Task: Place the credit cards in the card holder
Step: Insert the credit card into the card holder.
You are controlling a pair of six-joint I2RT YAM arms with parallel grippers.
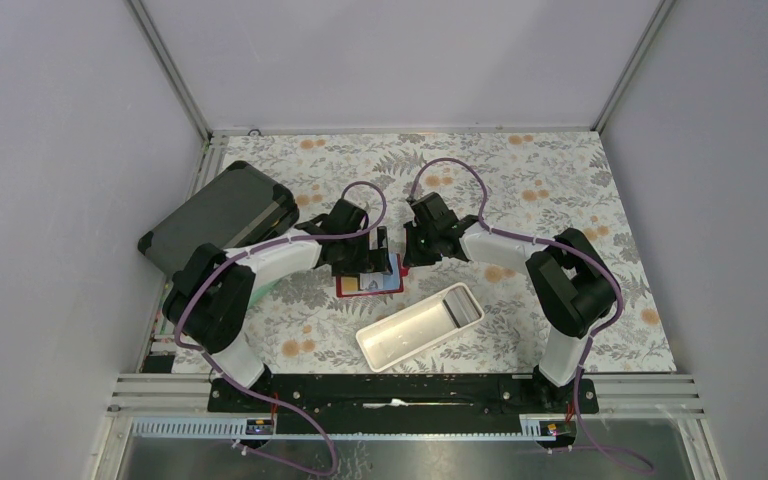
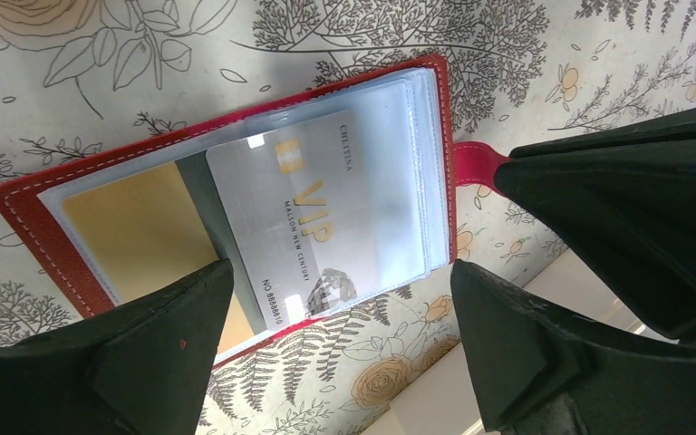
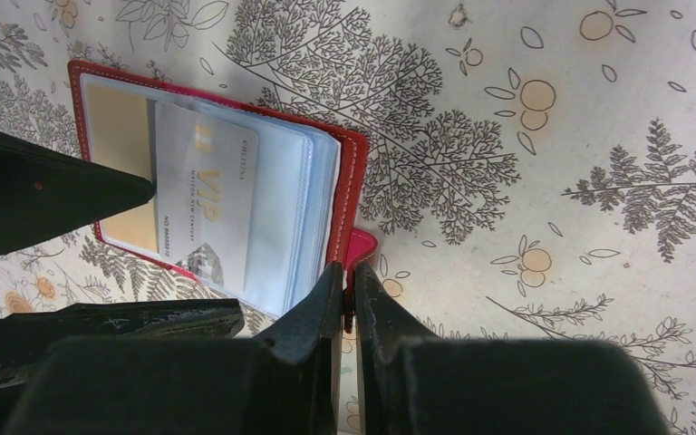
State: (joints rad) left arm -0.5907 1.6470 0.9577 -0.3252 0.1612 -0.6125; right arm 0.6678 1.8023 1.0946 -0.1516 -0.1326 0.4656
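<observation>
Left wrist view: card holder (image 2: 36,227) lies open on the floral table (image 1: 560,180), silver VIP card (image 2: 317,217) askew on its clear sleeves. Left gripper (image 2: 340,272) is released and straddles it. Right gripper (image 3: 349,276) is clenched, seemingly on the snap tab (image 3: 362,246). We judge the card light, stiff and slick: push its short edge. White tray (image 1: 420,325) near, grey case (image 1: 222,213) well apart; neither blocks.

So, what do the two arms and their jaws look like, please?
The left arm and the right arm each have white links between bulky black joints. A thin purple cable runs in loops along each arm. The jaws are matte black wedges that taper to blunt tips.
</observation>
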